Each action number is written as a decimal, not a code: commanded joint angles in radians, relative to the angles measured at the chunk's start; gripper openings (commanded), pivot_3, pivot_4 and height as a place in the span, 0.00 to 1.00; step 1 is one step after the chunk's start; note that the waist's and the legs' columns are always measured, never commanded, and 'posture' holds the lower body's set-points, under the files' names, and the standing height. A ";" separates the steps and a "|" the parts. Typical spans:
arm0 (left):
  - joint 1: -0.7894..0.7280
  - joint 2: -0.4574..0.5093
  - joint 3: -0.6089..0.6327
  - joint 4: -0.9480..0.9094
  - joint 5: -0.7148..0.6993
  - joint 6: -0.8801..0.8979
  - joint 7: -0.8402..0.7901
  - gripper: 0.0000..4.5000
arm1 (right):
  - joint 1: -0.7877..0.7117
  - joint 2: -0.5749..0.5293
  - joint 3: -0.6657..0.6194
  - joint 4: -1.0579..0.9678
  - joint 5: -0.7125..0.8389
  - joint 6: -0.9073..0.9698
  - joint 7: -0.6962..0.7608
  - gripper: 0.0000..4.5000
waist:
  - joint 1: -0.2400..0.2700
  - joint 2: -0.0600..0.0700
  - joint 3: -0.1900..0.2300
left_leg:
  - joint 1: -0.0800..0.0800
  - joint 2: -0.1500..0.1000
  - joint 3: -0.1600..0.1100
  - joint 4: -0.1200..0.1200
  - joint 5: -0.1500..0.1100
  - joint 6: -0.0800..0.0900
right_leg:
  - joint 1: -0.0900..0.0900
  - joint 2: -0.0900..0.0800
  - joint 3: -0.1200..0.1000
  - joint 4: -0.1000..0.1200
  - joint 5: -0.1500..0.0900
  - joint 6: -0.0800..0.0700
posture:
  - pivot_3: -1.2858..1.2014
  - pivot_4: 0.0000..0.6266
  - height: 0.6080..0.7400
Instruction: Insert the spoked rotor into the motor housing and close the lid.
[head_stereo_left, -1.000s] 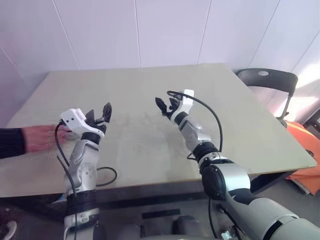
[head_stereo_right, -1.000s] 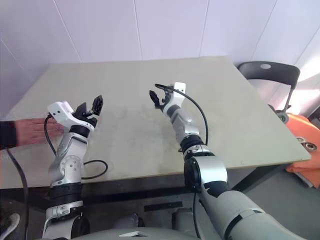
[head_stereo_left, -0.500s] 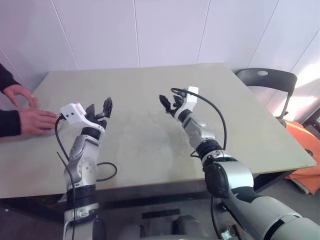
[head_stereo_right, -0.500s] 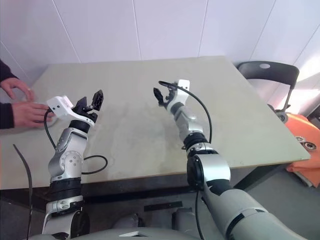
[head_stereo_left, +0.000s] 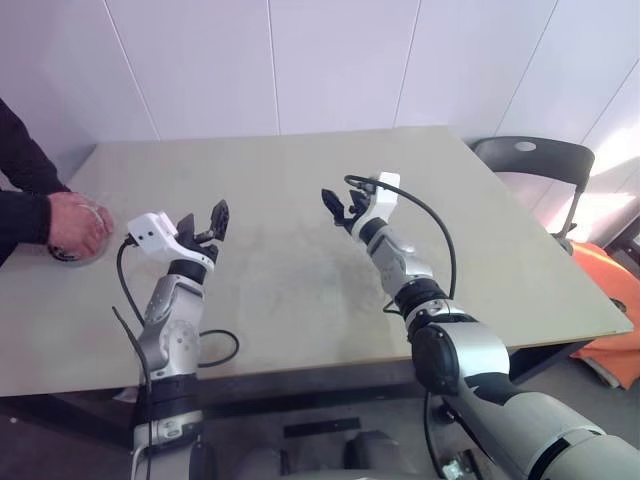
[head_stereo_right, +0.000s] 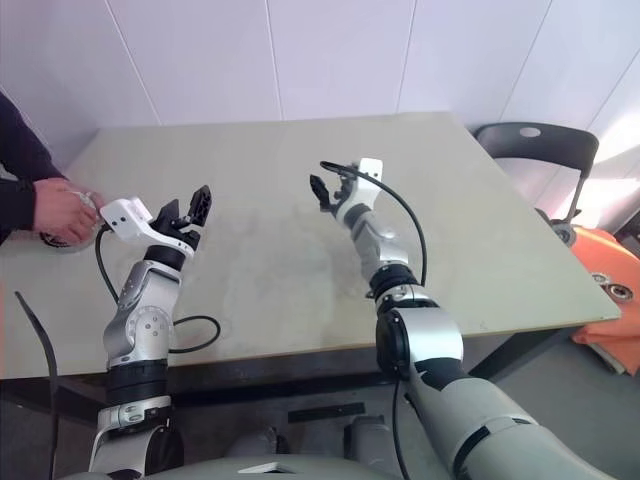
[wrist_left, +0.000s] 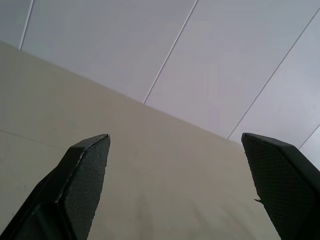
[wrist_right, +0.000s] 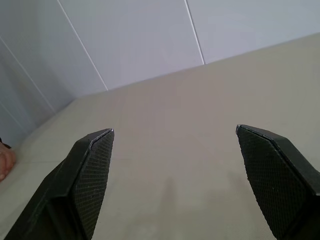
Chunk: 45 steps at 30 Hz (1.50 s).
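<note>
Near the surface's (head_stereo_left: 300, 300) left edge, a person's hand (head_stereo_left: 75, 222) covered a dark round part (head_stereo_left: 70, 255), identity unclear, nearer the left hand (head_stereo_left: 203, 226) than the right hand (head_stereo_left: 343, 206); both spread, empty.

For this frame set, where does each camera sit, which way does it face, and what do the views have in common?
Left eye view: on the head, looking forward and down over the table; both arms, left gripper and right gripper raised, open; a person's hand at the table's left edge.
Right eye view: same scene, shifted slightly sideways.
Left wrist view: along its own fingers, toward tabletop and wall.
Right wrist view: along its own fingers, across the table to the wall.
Shared: the beige table and white panelled wall.
</note>
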 joint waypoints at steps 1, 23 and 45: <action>-0.022 -0.001 -0.007 -0.012 0.003 -0.020 -0.003 0.99 | -0.029 -0.021 -0.001 -0.039 0.001 -0.017 -0.003 0.91 | 0.000 0.000 0.000 | 0.000 0.000 0.000 0.000 0.000 0.000 | 0.000 0.000 0.000 0.000 0.000 0.000 | 0.52 0.00 1.00; -0.056 0.003 0.006 0.020 0.001 -0.053 -0.013 0.99 | -0.062 -0.018 0.002 -0.011 -0.002 -0.029 -0.019 0.91 | 0.001 0.000 0.000 | 0.000 0.000 0.000 0.000 0.000 0.000 | 0.000 0.001 0.000 0.000 0.000 0.000 | 0.52 0.00 1.00; -0.040 0.018 0.027 0.022 0.015 -0.070 0.018 0.99 | -0.056 -0.021 0.011 -0.011 -0.013 -0.026 0.001 0.91 | 0.000 0.000 0.000 | 0.000 0.000 0.000 0.000 0.000 0.000 | 0.000 0.001 0.000 0.000 0.000 0.000 | 0.52 0.00 1.00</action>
